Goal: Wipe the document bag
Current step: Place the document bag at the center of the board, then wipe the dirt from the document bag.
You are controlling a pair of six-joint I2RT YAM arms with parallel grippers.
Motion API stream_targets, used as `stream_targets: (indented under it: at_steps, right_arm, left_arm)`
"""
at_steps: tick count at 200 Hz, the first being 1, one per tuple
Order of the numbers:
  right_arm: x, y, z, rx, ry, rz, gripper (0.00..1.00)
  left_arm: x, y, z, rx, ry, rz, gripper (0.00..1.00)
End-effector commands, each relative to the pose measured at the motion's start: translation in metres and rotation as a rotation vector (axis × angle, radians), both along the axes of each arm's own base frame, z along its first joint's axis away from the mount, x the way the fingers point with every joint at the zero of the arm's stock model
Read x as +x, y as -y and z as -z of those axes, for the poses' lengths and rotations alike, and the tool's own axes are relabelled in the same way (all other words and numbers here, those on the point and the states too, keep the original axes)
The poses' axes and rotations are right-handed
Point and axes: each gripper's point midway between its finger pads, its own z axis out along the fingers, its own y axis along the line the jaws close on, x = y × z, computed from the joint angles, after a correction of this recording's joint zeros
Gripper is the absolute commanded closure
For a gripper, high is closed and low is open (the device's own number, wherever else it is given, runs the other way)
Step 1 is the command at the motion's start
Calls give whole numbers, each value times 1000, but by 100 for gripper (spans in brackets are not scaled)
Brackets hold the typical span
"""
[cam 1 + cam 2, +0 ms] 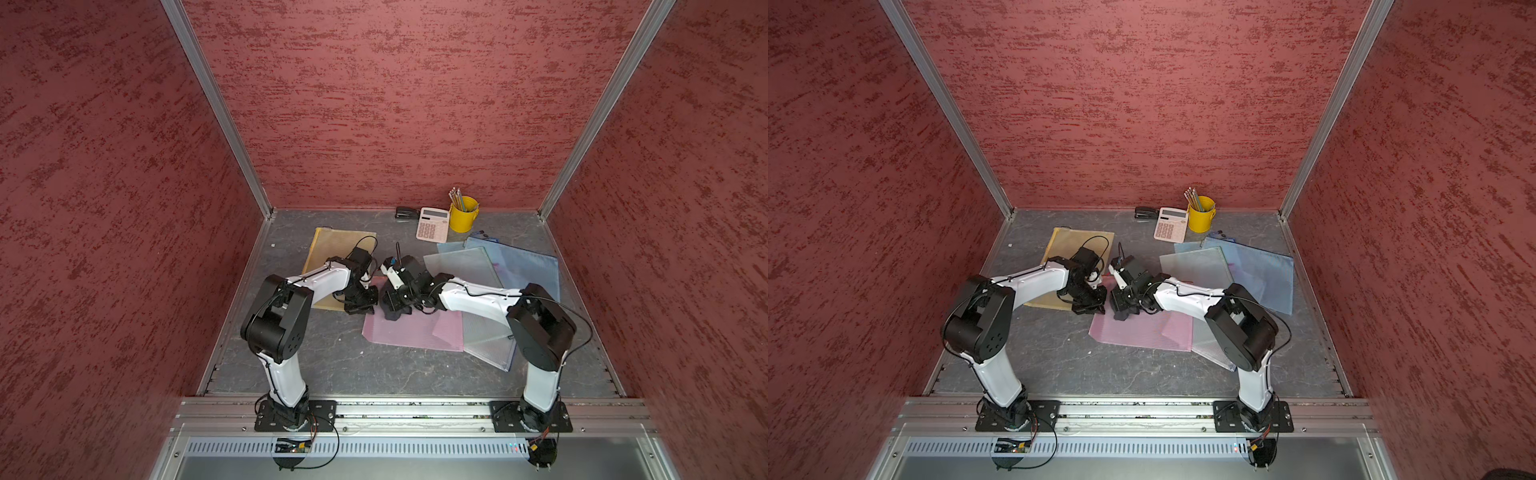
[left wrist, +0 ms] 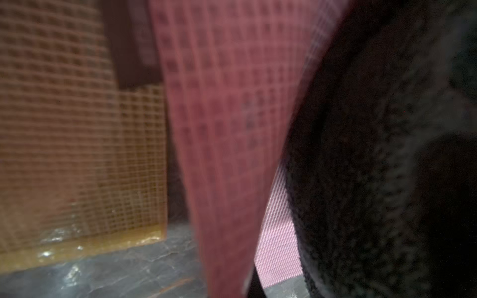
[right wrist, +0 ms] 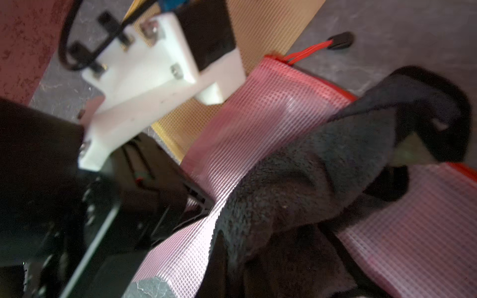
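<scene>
Grey marbled counter (image 1: pixel 332 365) fills mid-frame, and the pink document bag (image 1: pixel 415 332) lies on it. Left fingers (image 1: pixel 360 308) pinch the bag's upper-left edge. Right fingers (image 1: pixel 394 307) are clamped on a black cloth (image 3: pixel 296 180) pressed there. Wiping looks barely started, with most of the bag left to do.

At your twelve to one o'clock sit a small black stapler (image 1: pixel 406 213), a pale desk calculator (image 1: pixel 433 224) and a yellow metal cup of pencils (image 1: pixel 463 220). A yellow mesh pouch (image 1: pixel 336 245) lies flat at ten o'clock, and overlapping blue translucent pouches (image 1: pixel 523 266) lie at two.
</scene>
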Motion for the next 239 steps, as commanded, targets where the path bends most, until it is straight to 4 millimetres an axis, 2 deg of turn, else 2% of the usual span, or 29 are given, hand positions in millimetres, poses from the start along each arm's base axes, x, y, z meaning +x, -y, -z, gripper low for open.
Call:
stream_targets:
  at_steps: [1, 27, 53, 65, 89, 104, 113, 123, 133, 156, 164, 172, 183, 194, 209, 223, 239]
  right_arm:
    - [-1, -14, 20, 28, -23, -16, 100]
    - [0, 10, 68, -137, -70, 46, 100]
    - [-14, 62, 108, -275, -171, 157, 100]
    - [-22, 92, 115, -300, -210, 230, 100]
    - [-28, 146, 113, -336, -253, 340, 100]
    - [-26, 169, 109, -366, -261, 363, 100]
    - [-24, 174, 105, -379, -260, 355, 100]
    - [-17, 171, 92, -381, -235, 333, 100]
    - [-5, 159, 68, -346, -196, 315, 100]
    - [38, 106, -15, -190, -5, 262, 100]
    - [50, 86, -35, -129, 29, 238, 100]
    - [58, 68, -45, -84, 47, 214, 100]
    - [63, 44, -42, -54, 46, 174, 100]
    - [62, 23, -29, -44, 46, 127, 100]
    - [54, 2, 3, -48, 18, 80, 100]
    - [48, -3, 31, -62, -16, 79, 100]
    - [44, 12, 57, -109, -45, 134, 100]
  left_arm:
    - [0, -13, 14, 43, -18, -27, 100]
    - [2, -28, 20, 48, -36, -90, 100]
    - [-1, -43, 27, 30, -60, -141, 100]
    - [-3, -49, 31, 30, -71, -156, 100]
    - [-6, -61, 40, 35, -99, -179, 100]
    - [-7, -64, 44, 42, -112, -171, 100]
    - [-8, -64, 45, 46, -115, -157, 100]
    - [-9, -63, 45, 44, -120, -145, 100]
    - [-8, -58, 42, 37, -111, -125, 100]
    - [-12, -42, 38, 42, -110, -78, 100]
    - [-12, -37, 38, 36, -110, -77, 100]
    - [-13, -32, 38, 26, -112, -85, 100]
    - [-13, -27, 39, 18, -115, -98, 100]
    - [-14, -25, 40, 16, -114, -108, 100]
    - [-14, -25, 42, 21, -119, -115, 100]
    - [-15, -26, 42, 26, -121, -117, 100]
    - [-17, -29, 43, 30, -127, -128, 100]
